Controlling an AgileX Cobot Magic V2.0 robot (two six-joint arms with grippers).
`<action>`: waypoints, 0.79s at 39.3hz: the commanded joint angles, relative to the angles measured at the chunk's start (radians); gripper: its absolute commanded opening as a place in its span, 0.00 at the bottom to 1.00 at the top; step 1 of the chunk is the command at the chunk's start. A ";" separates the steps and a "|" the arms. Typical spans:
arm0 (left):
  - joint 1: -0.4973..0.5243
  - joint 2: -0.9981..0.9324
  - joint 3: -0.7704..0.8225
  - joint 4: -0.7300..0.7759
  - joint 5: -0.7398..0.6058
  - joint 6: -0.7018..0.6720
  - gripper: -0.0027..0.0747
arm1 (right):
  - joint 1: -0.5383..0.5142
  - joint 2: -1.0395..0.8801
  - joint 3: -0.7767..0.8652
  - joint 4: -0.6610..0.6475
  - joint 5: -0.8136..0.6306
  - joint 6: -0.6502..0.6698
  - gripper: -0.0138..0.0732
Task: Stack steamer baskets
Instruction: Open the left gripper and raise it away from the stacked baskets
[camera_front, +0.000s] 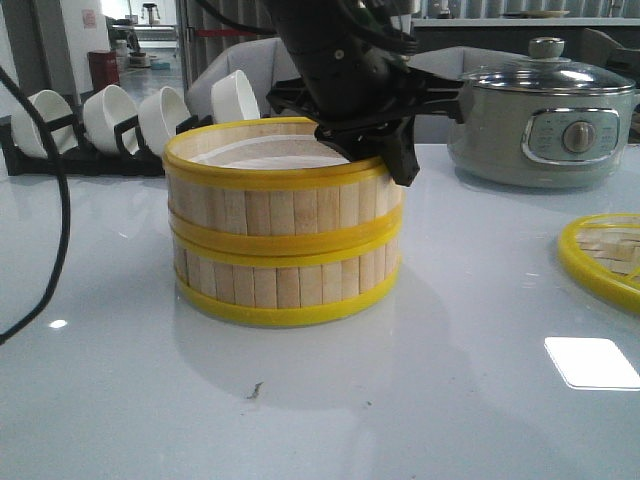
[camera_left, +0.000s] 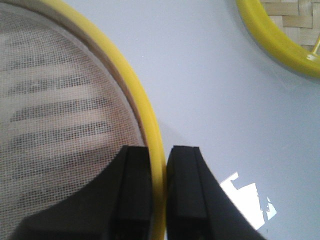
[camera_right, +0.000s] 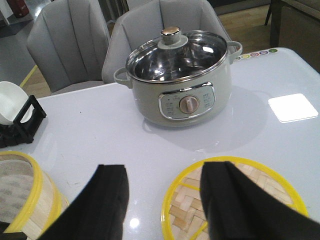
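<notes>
Two steamer baskets stand stacked at the table's middle, the upper one resting on the lower one. My left gripper reaches down over the upper basket's right side. In the left wrist view this gripper is shut on the yellow rim, one finger inside over the white mesh liner, the other outside. The woven lid lies flat on the table to the right. My right gripper hangs open above the table with nothing between its fingers, and one finger overlaps the lid.
A grey-green electric pot with a glass lid stands at the back right. White bowls in a black rack line the back left. A black cable hangs at the left. Grey chairs sit beyond the table.
</notes>
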 joint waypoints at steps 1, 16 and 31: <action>-0.011 -0.058 -0.040 -0.016 -0.087 0.004 0.35 | 0.001 -0.004 -0.039 -0.007 -0.079 -0.001 0.67; -0.001 -0.085 -0.040 0.033 -0.085 -0.001 0.62 | 0.001 -0.004 -0.039 -0.007 -0.079 -0.001 0.67; 0.149 -0.175 -0.219 0.041 0.037 -0.003 0.15 | 0.001 -0.004 -0.039 -0.007 -0.079 -0.001 0.67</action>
